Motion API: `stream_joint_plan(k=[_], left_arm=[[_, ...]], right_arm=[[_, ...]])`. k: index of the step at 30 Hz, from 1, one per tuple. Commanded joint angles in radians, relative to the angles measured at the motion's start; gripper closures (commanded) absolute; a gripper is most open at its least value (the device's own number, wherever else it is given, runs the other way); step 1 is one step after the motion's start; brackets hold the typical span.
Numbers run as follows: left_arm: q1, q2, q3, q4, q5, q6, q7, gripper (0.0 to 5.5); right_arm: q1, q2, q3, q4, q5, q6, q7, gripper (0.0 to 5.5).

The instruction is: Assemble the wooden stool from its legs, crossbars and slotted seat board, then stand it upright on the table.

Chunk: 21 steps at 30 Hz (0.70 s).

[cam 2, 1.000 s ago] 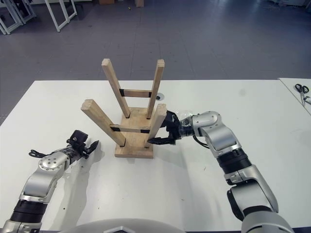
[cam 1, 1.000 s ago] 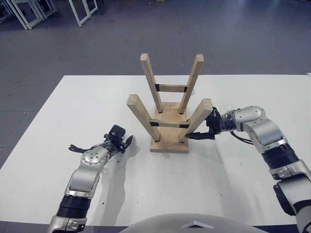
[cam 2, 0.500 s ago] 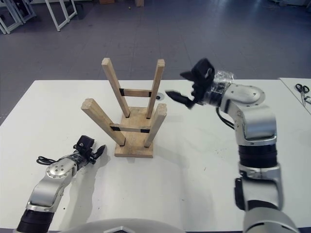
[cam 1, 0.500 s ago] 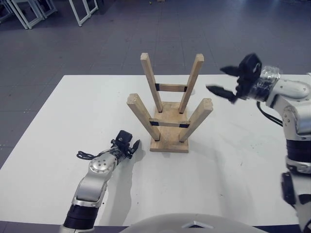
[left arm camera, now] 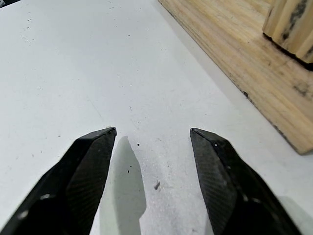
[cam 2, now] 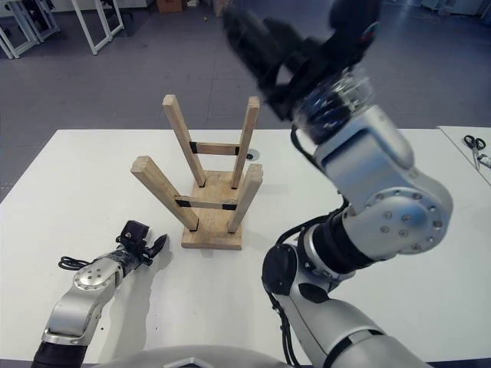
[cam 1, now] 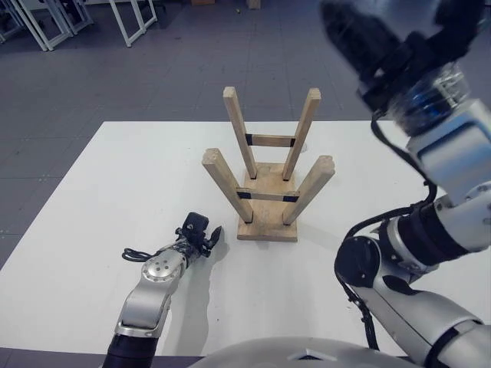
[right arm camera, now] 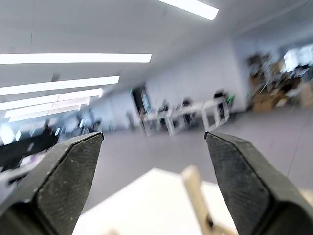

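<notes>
A: Where is the left gripper (cam 1: 204, 234)?

B: It is low over the table (cam 1: 92, 192), on the left side, just beside the near left corner of the seat board (cam 1: 265, 228). It does not touch the board.

A: Does it hold something?

B: No, it is released. Its fingers (left arm camera: 85, 166) are spread apart, and between them there is only the white table top. The edge of the board lies a little ahead of the tips.

A: And the stool (cam 1: 268, 172)?

B: It stands upside down near the middle of the table. The seat board lies flat on the table, and the four legs (cam 1: 226, 188) point up and lean outwards. Two crossbars (cam 1: 268, 197) with black ends join the legs in pairs, one for the near pair and one for the far pair.

A: Now the right gripper (right arm camera: 154, 137).

B: It is high above the table on the right side, close to the head camera and well apart from the stool. It is also released: its fingers (right arm camera: 58, 181) are wide apart with nothing between them. Its wrist camera looks over the room, and the top of one leg shows below, between the fingers.

A: Is there anything further right?

B: Yes, scissors (cam 2: 476, 144) lie on another table at the far right edge.
</notes>
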Motion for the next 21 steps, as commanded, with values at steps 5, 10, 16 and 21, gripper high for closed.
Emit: stream_joint_plan(k=[5,10,16,21], left_arm=[[-0.010,0.005,-0.004,0.030,0.005,0.023,-0.008,2.71],[0.021,-0.012,-0.007,0.018,0.007,0.022,0.010,2.71],[0.052,-0.016,-0.003,0.007,0.005,0.022,0.015,2.71],[0.057,-0.004,0.017,0.007,-0.001,0.028,0.011,2.71]], right_arm=[[0.315,0.036,0.201,-0.022,0.036,-0.044,-0.015,1.67],[-0.073,0.045,-0.026,0.115,0.326,-0.202,-0.212,1.67],[0.189,-0.646,0.334,0.179,0.015,-0.356,-0.036,1.67],[0.429,-0.895,0.760,0.141,-0.266,-0.542,0.146,1.67]])
